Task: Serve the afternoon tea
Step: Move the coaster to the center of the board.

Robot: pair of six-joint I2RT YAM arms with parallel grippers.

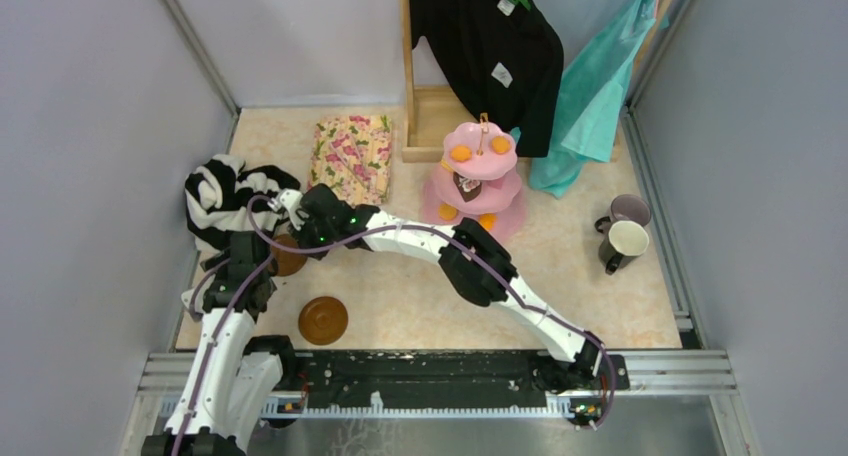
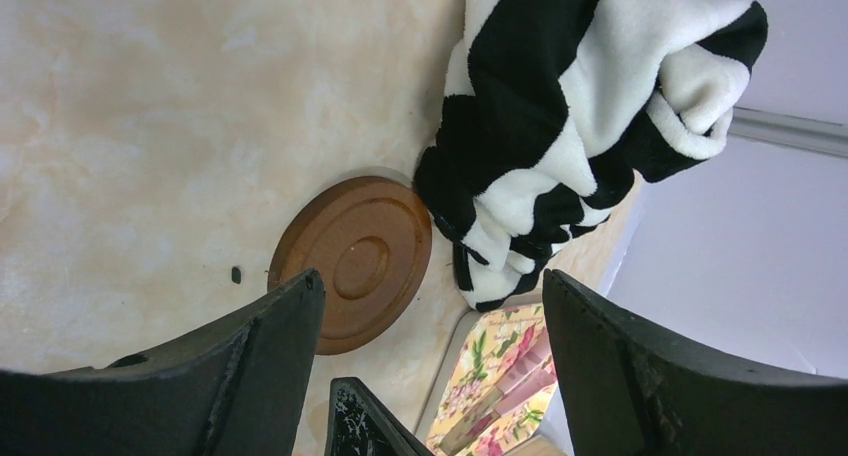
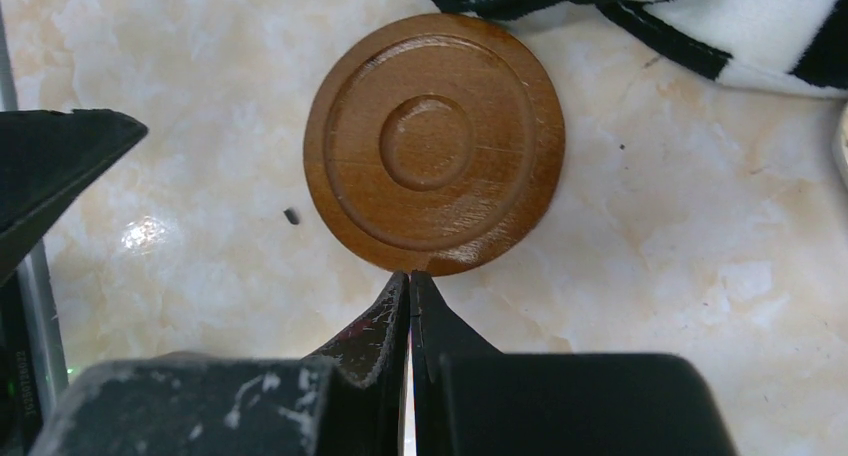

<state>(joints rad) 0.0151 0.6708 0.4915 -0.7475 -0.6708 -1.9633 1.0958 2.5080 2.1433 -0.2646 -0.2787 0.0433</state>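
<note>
Two brown pieces matter here. The spare saucer [image 1: 323, 319] lies alone at the lower left-centre of the top view. The saucer [image 3: 435, 143] just above it is half hidden under the arms, and both wrist cameras look at that one. It lies flat on the worktop [image 1: 420, 296], its upper-right rim against the striped garment [image 3: 700, 16], or very nearly so.

Expect it to handle as turned wood: stiff, light, unlikely to break, with a glossy face that may slide. It sits low with only a shallow raised rim, so a pinch straight down has little to bite. Your best hold is probably across the rim on the side away from the cloth, one finger over and one under the edge. That likely means tipping it or nudging it first to get a finger beneath. The centre dimple gives you nothing to grip.

Your right gripper [image 3: 410, 276] is pressed together and holds nothing. Its tips point at the saucer's lower rim in the right wrist view — touching it or just short, I cannot tell which.

Your left gripper [image 2: 432, 276] is spread wide and empty, hanging above the worktop. The saucer shows beside its left finger and the garment lies between and beyond the two — neither is touched.
</note>
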